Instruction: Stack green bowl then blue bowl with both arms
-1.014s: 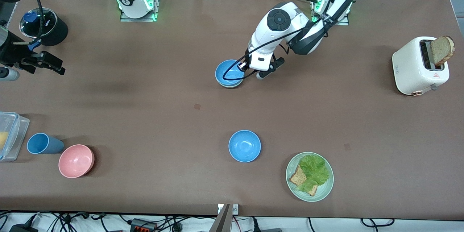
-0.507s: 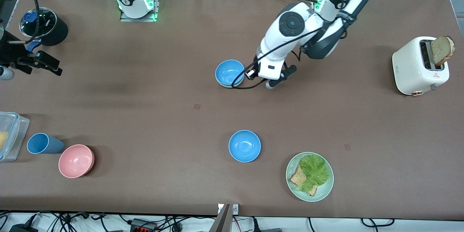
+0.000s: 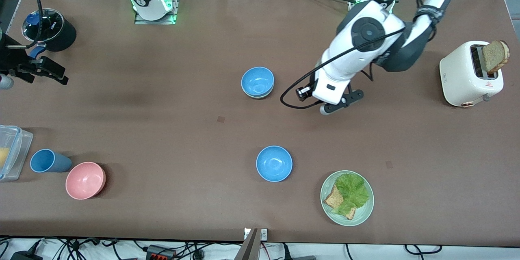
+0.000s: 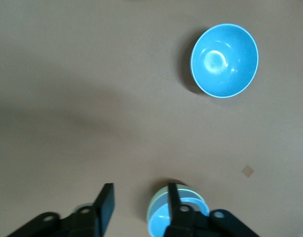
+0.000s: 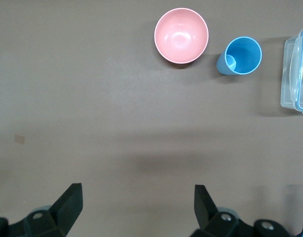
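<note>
Centrally, the blue bowl [image 3: 257,81] sits nested inside the green bowl [image 4: 155,206]. The left gripper [image 4: 137,207], at their three o'clock, hangs open and empty. The right gripper [image 5: 136,205], spread wide, waits at nine o'clock.

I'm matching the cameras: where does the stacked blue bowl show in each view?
Front view: blue bowl mid-table, nested in the green bowl.
Left wrist view: at the bottom edge, past the left gripper.
Right wrist view: not in it.
Shared landmark: the small brown square mark on the table.
</note>
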Controlling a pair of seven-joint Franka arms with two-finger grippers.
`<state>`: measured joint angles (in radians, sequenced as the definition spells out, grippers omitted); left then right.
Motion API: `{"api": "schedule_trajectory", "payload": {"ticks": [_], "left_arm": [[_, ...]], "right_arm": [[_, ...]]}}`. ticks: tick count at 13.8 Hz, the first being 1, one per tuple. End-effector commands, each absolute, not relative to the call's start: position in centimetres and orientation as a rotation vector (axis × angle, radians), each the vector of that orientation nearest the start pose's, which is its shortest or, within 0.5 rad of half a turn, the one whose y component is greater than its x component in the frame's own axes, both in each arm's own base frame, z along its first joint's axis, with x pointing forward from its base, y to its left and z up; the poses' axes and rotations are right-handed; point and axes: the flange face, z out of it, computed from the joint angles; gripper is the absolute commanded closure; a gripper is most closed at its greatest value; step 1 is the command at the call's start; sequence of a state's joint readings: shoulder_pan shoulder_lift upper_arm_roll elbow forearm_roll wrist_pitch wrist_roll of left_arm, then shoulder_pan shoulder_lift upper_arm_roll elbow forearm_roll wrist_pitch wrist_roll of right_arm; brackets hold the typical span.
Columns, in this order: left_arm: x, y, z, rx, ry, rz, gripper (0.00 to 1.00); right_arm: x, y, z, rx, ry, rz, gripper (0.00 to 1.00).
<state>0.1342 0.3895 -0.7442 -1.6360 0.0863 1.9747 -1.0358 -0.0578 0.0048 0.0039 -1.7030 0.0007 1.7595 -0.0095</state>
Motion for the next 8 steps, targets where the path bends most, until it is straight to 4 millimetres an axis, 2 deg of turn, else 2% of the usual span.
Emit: {"api": "schedule_trajectory", "payload": {"ticks": [1, 4, 6, 7, 8], "left_arm": [[59.1, -30.1, 47.0, -3.246, -0.502, 0.140, 0.00], [61.1, -26.2, 48.8, -3.282, -0.323, 0.107, 0.00], [62.2, -22.4, 50.7, -3.271, -0.280, 0.138, 0.00], [62.5, -21.0, 51.5, -3.274, -0.259, 0.150, 0.00], [62.2, -20.5, 52.4, -3.260, -0.230, 0.139, 0.00]], "right_arm": [[56.8, -3.3, 58.2, -3.148, 0.056, -0.099, 0.00], [56.8, -3.3, 58.2, -3.148, 0.056, -0.094, 0.00], [56.8, -3.4, 58.2, -3.147, 0.059, -0.094, 0.00], [56.8, -3.3, 58.2, -3.146, 0.057, -0.096, 0.00], [56.8, -3.3, 58.1, -3.146, 0.057, -0.091, 0.00]]}}
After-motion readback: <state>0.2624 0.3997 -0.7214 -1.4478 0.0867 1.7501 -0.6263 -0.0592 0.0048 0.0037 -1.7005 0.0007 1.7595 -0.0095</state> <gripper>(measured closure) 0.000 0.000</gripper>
